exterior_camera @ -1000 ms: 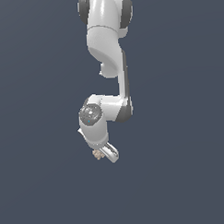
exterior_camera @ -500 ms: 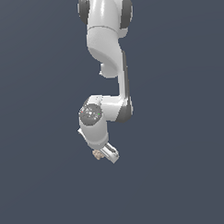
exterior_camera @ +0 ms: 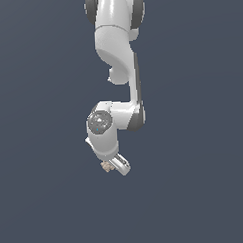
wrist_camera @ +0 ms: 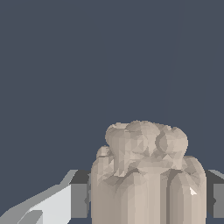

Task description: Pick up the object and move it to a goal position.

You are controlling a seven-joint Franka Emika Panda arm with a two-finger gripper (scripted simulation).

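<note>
The object (wrist_camera: 146, 175) is a beige, knobbly block with ridged sides, and it fills the lower part of the wrist view between two grey pads (wrist_camera: 78, 199). In the exterior view the same object (exterior_camera: 107, 166) is a tiny tan lump at the tip of the white arm. My gripper (exterior_camera: 114, 167) is shut on it, tilted and pointing down toward the exterior view's right. Part of the object is hidden by the gripper's hand in the exterior view.
The white arm (exterior_camera: 118, 48) reaches down from the upper edge of the exterior view, with its wrist joint (exterior_camera: 99, 122) just above the gripper. Only a flat dark blue-grey background surrounds it.
The gripper with the object has shifted only very slightly; the arm's pose looks almost the same across the frames.
</note>
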